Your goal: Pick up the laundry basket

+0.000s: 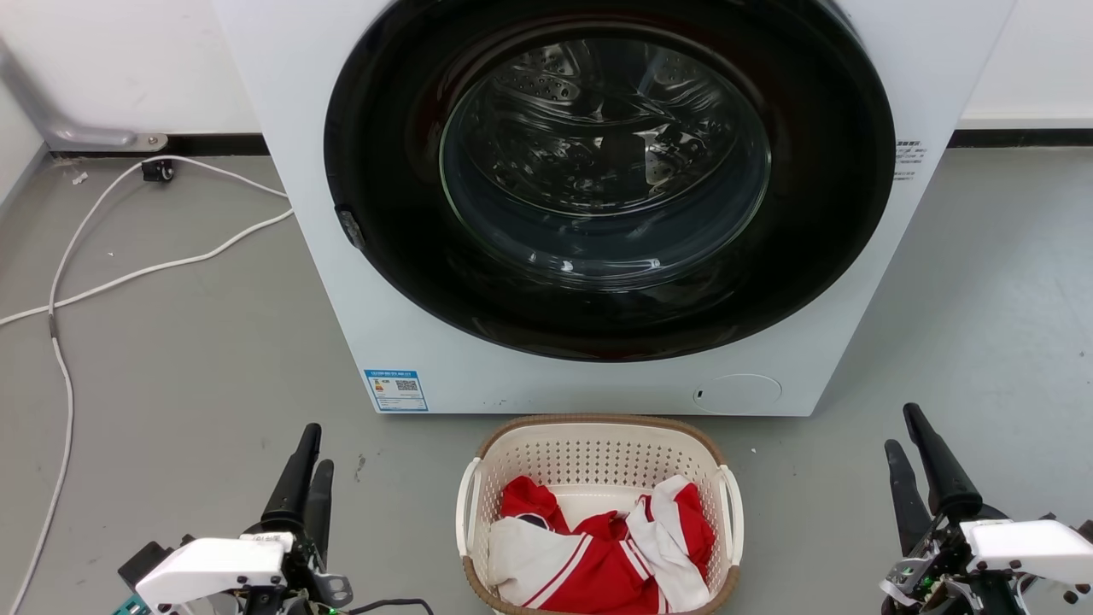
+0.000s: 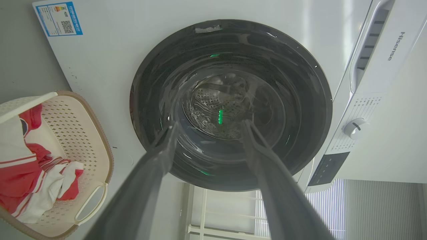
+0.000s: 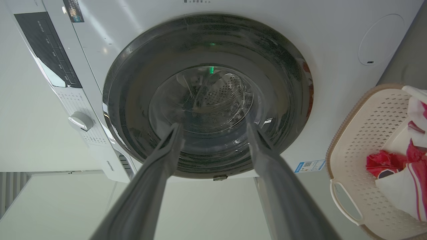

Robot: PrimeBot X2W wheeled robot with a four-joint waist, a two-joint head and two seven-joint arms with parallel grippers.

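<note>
1. Your left gripper [image 1: 318, 448] and right gripper [image 1: 903, 427] hang spread and empty, either side of the laundry basket [image 1: 598, 457], which sits on the floor [image 1: 213, 342] just before the washing machine [image 1: 359, 256].
2. Expect stiff, light plastic with soft clothes [image 1: 589, 555] inside; grip both white side handles [image 1: 466, 504].

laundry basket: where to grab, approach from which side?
Likely best: the white loop handles. Take the left handle with the left gripper from the left, and the right handle with the right gripper from the right. Each stands off the side wall, leaving a gap for a finger. The laundry basket sits upright between the two open grippers, clothes clear of both handles.
</note>
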